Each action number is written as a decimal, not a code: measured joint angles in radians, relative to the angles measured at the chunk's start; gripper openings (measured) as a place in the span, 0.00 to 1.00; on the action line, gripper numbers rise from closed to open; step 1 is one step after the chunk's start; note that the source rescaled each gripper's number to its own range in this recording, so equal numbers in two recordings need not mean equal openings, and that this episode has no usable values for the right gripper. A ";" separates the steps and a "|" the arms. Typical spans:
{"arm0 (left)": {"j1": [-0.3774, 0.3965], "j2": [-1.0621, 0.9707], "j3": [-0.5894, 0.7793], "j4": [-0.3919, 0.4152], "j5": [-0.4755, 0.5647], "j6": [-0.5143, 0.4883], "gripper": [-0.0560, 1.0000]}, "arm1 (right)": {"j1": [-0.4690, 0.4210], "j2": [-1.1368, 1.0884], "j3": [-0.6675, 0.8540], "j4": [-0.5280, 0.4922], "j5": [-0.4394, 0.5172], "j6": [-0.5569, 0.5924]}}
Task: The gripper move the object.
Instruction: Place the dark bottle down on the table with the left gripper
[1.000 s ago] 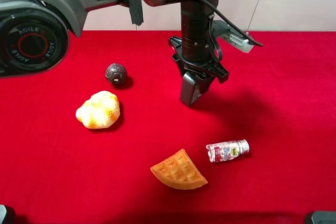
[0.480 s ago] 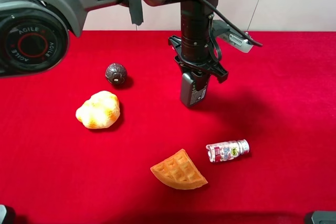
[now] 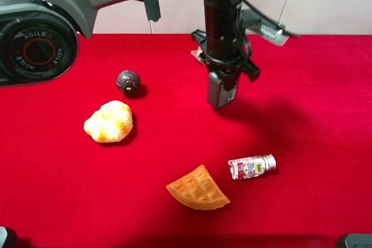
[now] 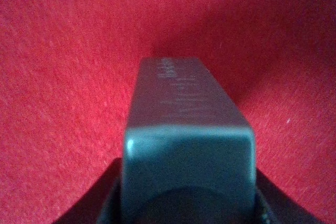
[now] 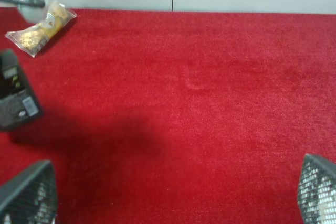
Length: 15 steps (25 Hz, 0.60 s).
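My left gripper point(image 3: 224, 74) reaches across the middle of the red cloth point(image 3: 314, 120) and is shut on the top of the dark grey pump bottle point(image 3: 222, 91). The bottle hangs below the gripper, label outward, just above the cloth. In the left wrist view the bottle point(image 4: 184, 124) fills the middle of the frame and its pump top is hidden between the jaws. My right gripper point(image 5: 173, 203) is open and empty, with mesh-padded fingertips point(image 5: 26, 192) at the frame's corners. The bottle also shows in the right wrist view point(image 5: 16, 98).
A dark brown ball point(image 3: 128, 81) and a bread roll point(image 3: 108, 121) lie at the left. A waffle wedge point(image 3: 197, 189) and a small white-pink bottle point(image 3: 251, 166) lie at the front. A yellow snack packet point(image 5: 42, 27) lies behind the left arm.
My left gripper has moved a little right and up with the dark grey bottle in it. Nothing else on the cloth has moved.
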 joint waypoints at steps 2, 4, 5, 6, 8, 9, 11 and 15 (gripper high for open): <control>0.000 -0.005 -0.018 -0.003 0.000 -0.003 0.05 | 0.000 0.000 0.000 0.000 0.000 0.000; 0.000 -0.014 -0.022 -0.003 0.000 -0.011 0.05 | 0.000 0.000 0.000 0.000 0.000 0.000; 0.000 -0.019 -0.022 -0.003 0.000 -0.016 0.05 | 0.000 0.000 0.000 0.000 0.000 0.000; 0.000 -0.025 -0.022 -0.002 0.000 -0.021 0.05 | 0.000 0.000 0.000 0.000 0.000 0.000; 0.000 -0.042 -0.022 0.002 0.001 -0.023 0.05 | 0.000 0.000 0.000 0.000 0.000 0.000; 0.000 -0.051 -0.022 0.006 0.001 -0.026 0.05 | 0.000 0.000 0.000 0.000 0.000 0.000; 0.000 -0.078 -0.022 0.016 0.001 -0.032 0.05 | 0.000 0.000 0.000 0.000 0.000 0.000; 0.005 -0.128 -0.022 0.022 0.002 -0.038 0.05 | 0.000 0.000 0.000 0.000 0.000 0.000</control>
